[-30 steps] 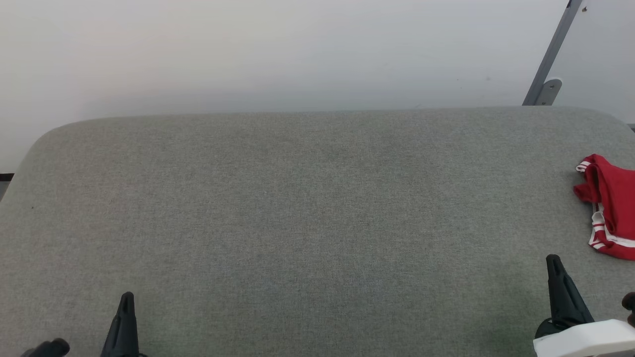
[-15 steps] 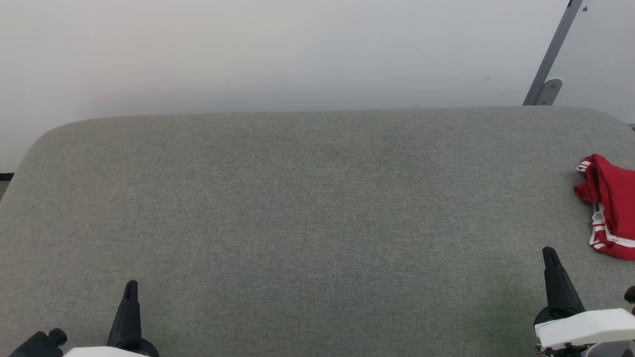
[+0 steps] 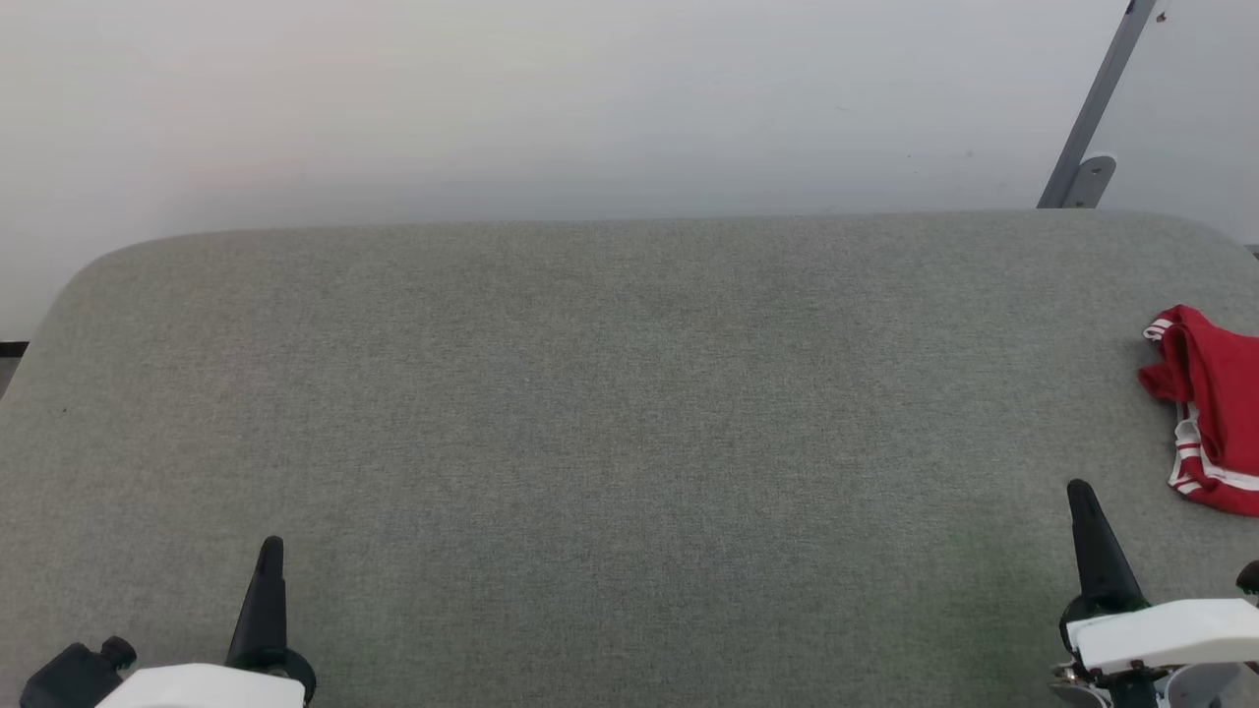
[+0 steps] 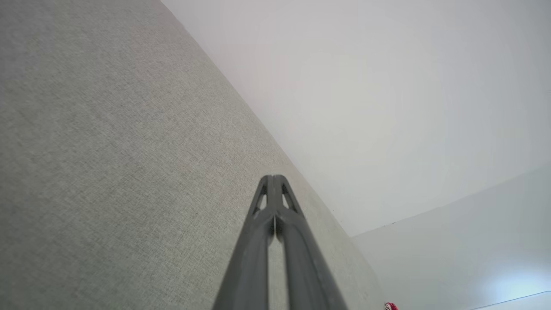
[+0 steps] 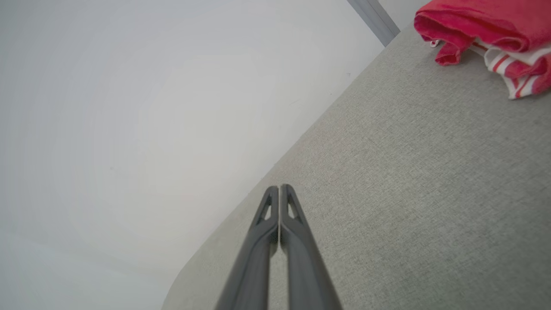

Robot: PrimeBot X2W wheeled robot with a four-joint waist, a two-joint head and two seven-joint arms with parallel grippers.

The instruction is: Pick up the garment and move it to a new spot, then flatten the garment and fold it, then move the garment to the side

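Both grippers empty, garment bunched at the frame's right edge.
Left gripper (image 3: 270, 547) lower left, right gripper (image 3: 1079, 491) lower right, fingers pressed together on nothing; the red garment (image 3: 1215, 408) lies on the grey padded surface (image 3: 629, 393).

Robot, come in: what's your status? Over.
Left gripper shut, empty. Right gripper shut, empty. Garment crumpled at gray surface's right edge, untouched. Nothing in the way.

Left pincer (image 3: 272, 547), right pincer (image 3: 1080, 490): closed, empty.
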